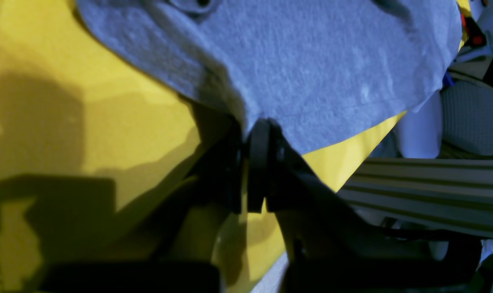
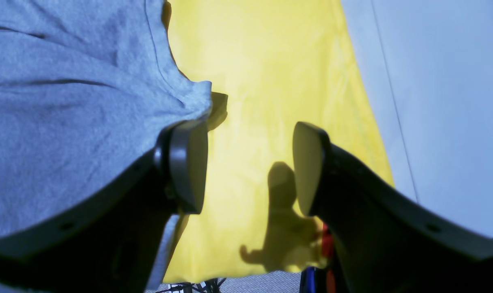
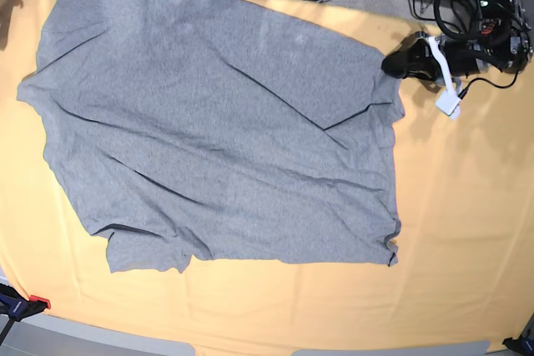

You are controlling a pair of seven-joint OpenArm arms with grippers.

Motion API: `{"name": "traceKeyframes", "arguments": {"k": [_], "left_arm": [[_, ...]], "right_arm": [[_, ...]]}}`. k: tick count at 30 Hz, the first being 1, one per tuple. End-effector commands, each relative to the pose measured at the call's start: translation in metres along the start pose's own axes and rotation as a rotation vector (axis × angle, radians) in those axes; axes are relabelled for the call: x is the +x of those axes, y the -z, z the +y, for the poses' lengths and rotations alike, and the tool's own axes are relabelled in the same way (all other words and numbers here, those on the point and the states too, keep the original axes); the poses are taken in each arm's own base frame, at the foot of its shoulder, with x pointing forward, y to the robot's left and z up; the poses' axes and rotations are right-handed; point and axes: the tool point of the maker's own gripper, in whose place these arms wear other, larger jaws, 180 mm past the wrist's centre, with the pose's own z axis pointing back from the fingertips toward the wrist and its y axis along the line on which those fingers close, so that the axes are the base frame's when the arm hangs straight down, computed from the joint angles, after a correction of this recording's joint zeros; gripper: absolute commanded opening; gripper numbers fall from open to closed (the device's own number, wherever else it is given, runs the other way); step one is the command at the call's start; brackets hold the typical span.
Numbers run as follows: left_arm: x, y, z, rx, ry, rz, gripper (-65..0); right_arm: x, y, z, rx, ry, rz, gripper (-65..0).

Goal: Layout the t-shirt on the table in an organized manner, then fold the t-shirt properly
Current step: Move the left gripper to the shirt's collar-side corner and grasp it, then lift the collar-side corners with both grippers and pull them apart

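Heathered t-shirt [image 3: 217,131] fabric pinched in closed left hand [image 1: 256,126]; right hand [image 2: 250,167] spread open.

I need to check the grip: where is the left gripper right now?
In the base view the left gripper is at the upper right, shut on the t-shirt's right edge.

I count one t-shirt [image 3: 225,131], pinched in my left claw [image 1: 252,126] and beside my right claw [image 2: 250,167], on one table [image 3: 467,231].
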Motion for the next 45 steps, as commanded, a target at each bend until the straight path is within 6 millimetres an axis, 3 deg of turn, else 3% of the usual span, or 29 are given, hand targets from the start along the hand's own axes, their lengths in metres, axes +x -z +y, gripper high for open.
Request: {"name": "traceKeyframes", "arguments": {"k": [1, 6, 12, 17, 21, 29, 34, 39, 45], "left_arm": [[0.013, -0.007, -0.001, -0.005, 0.028, -0.027, -65.0], [0.036, -0.024, -0.018, -0.088, 0.053, -0.094, -65.0], [0.042, -0.040, -0.018, -0.044, 0.141, -0.038, -65.0], [0.050, -0.044, -0.031, -0.041, 0.218, -0.021, -65.0], [0.037, -0.043, -0.043, -0.055, 0.236, 0.013, -65.0], [0.003, -0.041, -0.071, -0.096, 0.243, 0.099, -65.0], [-0.019, -0.047, -0.075, -0.101, 0.238, 0.177, -65.0], [-0.020, -0.056, -0.070, -0.082, 0.258, 0.224, -65.0], [-0.020, -0.059, -0.068, -0.074, 0.268, 0.239, -65.0]], "right_arm": [[0.018, -0.005, 0.000, 0.002, -0.034, -0.046, -29.9], [0.012, -0.005, 0.000, 0.004, -0.035, -0.017, -29.9], [-0.017, -0.004, 0.027, 0.140, -0.078, 0.082, -29.9], [-0.025, -0.004, 0.037, 0.184, -0.064, 0.111, -29.9], [-0.038, -0.009, 0.046, 0.232, -0.048, 0.131, -29.9], [-0.045, -0.009, 0.049, 0.240, -0.032, 0.143, -29.9], [-0.059, -0.014, 0.055, 0.276, -0.022, 0.209, -29.9], [-0.067, -0.016, 0.057, 0.289, 0.005, 0.217, -29.8], [-0.100, -0.002, 0.077, 0.366, 0.097, 0.283, -29.8]]}}
